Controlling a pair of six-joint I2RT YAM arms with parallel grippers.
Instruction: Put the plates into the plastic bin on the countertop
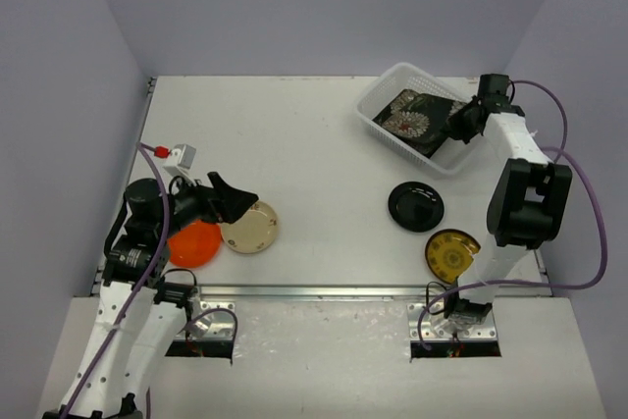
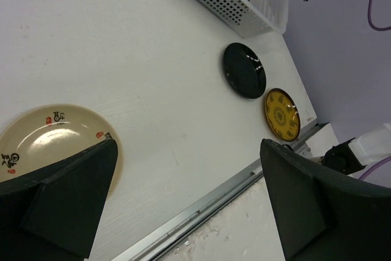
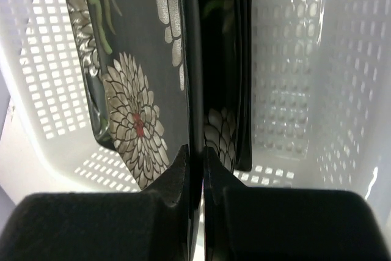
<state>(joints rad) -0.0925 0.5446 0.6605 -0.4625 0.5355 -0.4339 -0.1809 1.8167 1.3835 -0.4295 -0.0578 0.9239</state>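
- My left gripper (image 1: pixel 234 201) is spread wide over the cream plate (image 1: pixel 257 231), near the countertop (image 1: pixel 294 144) front-left edge.
- My right gripper (image 3: pixel 195 163) pinches a floral plate (image 3: pixel 140 90) inside the bin (image 3: pixel 287 59).

This looks like a robotics lab test cell, not a home. A plain white countertop (image 1: pixel 314 144) is boxed in on three sides by bare lilac walls (image 1: pixel 324 7). A left arm (image 1: pixel 147 242) and a right arm (image 1: pixel 525 198) are bolted by the metal rail (image 1: pixel 324 291) at its front edge, with purple cables (image 1: pixel 562 125) looping loose. A small grey box (image 1: pixel 182 155) with a red cap, possibly a camera, is mounted on the left arm. The only household things are floral plates (image 1: pixel 417 117) in a bin (image 1: pixel 378 115) and loose plates (image 1: pixel 416 205).
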